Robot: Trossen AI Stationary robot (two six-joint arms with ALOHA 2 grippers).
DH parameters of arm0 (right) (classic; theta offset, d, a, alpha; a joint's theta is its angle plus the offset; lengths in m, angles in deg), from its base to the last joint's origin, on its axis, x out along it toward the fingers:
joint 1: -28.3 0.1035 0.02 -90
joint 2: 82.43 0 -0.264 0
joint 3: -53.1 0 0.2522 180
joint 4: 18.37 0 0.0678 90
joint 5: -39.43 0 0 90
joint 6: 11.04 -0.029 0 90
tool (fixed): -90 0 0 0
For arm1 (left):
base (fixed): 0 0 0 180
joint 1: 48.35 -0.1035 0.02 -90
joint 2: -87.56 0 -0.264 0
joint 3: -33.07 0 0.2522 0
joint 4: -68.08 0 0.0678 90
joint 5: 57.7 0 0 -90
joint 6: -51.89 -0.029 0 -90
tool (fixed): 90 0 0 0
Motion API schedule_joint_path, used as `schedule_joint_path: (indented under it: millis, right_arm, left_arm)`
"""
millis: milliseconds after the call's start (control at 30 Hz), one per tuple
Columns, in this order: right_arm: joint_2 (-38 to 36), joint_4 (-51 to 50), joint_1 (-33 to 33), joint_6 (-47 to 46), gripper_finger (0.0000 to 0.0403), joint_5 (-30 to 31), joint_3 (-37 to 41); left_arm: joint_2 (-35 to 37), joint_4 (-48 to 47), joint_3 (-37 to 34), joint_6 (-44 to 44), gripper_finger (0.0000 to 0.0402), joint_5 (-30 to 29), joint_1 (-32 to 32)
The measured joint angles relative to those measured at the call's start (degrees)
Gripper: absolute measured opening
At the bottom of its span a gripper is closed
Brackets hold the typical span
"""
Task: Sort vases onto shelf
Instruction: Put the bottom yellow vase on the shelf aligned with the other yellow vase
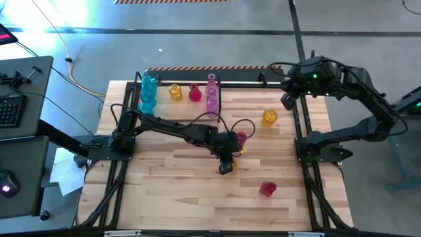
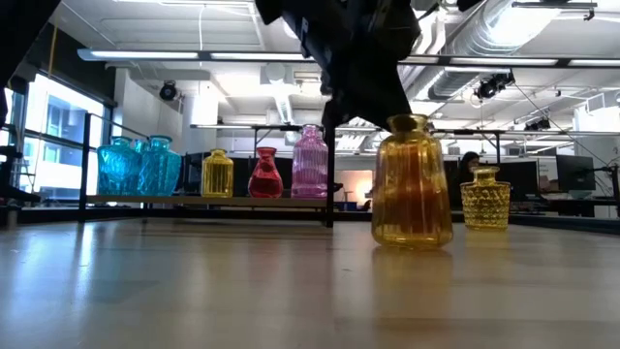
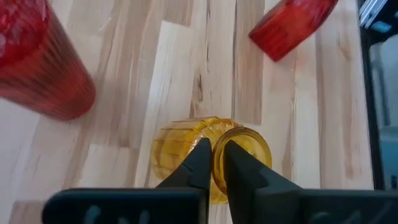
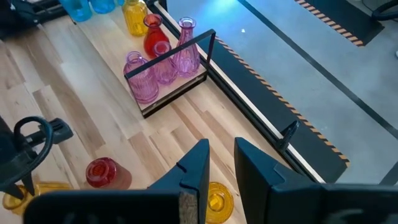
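Left gripper [image 3: 212, 163] at table centre, jaws closed on rim of amber vase [image 3: 186, 149] standing on table. Shelf [image 1: 181, 102] at 11 o'clock holds cyan, yellow, red, pink vases. Red vase [image 1: 267, 189] at 5 o'clock. Right gripper [image 4: 221, 165] parked at 2 o'clock, jaws slightly apart, empty.

From above, the left arm covers the amber vase [image 2: 412, 181] its fingers [image 3: 199, 163] pinch at the rim; only a yellow sliver shows beside the wrist. In the left wrist view the fingers hide part of that vase's mouth, and the two red vases beyond them, the nearer [image 3: 38, 59] and the farther [image 3: 289, 23], are cut by the frame's edges. In the low view the arm above the amber vase is a dark mass, its fingers indistinguishable. In the right wrist view the fingers [image 4: 252, 167] cover part of the yellow vase [image 4: 217, 198] below them.
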Motion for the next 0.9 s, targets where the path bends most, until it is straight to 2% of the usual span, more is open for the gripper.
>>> schedule_joint_path:
  millis: [233,500,900]
  right_arm:
    - [-1.3,-0.1,0.0,-1.0,0.0055,-0.2,0.0]
    - [-1.2,-1.0,0.0,-2.1,0.0055,-3.2,0.3]
    - [-1.2,-1.1,0.0,-2.1,0.0055,-3.2,0.3]
  left_arm:
    - [0.0,-8.6,3.3,-1.6,0.0017,-3.2,0.0]
    - [0.8,-18.7,6.8,-2.8,0.0014,-6.6,0.0]
    - [13.7,-28.7,5.4,-1.4,0.0014,-19.1,-1.3]
